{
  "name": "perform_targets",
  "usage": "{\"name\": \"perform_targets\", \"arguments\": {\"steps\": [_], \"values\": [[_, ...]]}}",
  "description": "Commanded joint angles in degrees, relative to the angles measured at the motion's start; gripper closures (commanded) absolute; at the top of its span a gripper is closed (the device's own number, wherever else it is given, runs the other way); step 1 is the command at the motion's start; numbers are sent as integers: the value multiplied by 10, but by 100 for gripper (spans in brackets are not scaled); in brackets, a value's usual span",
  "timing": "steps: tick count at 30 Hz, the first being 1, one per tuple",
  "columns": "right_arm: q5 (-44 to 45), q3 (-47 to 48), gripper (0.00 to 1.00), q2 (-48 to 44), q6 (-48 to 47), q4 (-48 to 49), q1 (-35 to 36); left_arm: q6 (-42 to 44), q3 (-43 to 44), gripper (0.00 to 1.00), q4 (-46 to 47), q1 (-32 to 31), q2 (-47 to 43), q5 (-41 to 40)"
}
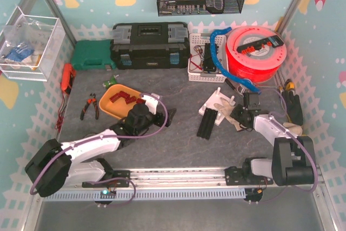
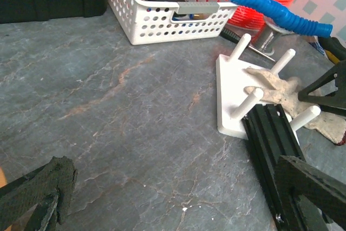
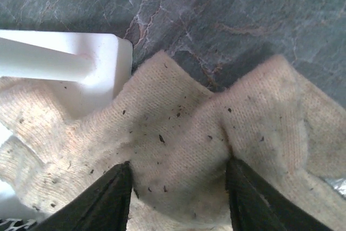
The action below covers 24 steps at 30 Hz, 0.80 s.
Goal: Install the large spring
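Note:
Red coil springs show in the orange tray. A white peg plate (image 1: 213, 104) with several upright pegs lies mid-table, also in the left wrist view (image 2: 232, 90) and the right wrist view (image 3: 102, 74). A black aluminium rail (image 1: 207, 124) lies against its near side (image 2: 270, 139). A dirty cream glove (image 1: 227, 109) is draped over the plate's right part (image 2: 275, 87). My right gripper (image 1: 238, 117) is closing on a raised fold of the glove (image 3: 178, 117) between its fingers (image 3: 177, 169). My left gripper (image 1: 159, 109) is open and empty above bare table (image 2: 175, 169), left of the plate.
An orange tray (image 1: 116, 101) of red parts sits beside my left gripper, with pliers (image 1: 89, 106) to its left. At the back stand a black toolbox (image 1: 148, 44), a white basket (image 1: 204, 58) with a blue hose (image 1: 216, 47), and a red spool (image 1: 257, 52).

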Motion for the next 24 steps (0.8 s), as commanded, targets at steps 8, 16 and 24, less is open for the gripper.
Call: {"name": "perform_targets", "arguments": {"steps": [8,16,24], "values": [[76,-24,87,-32,20,-6,3,13,-8,1,9,-2,-1,-37],[202,-26,100,-88,54,-46,0,14,-15,1,14,-2,-7,-56],[325,-9,100,-103,134,-121,-27,17,-13,1,12,-2,-8,-44]]}}
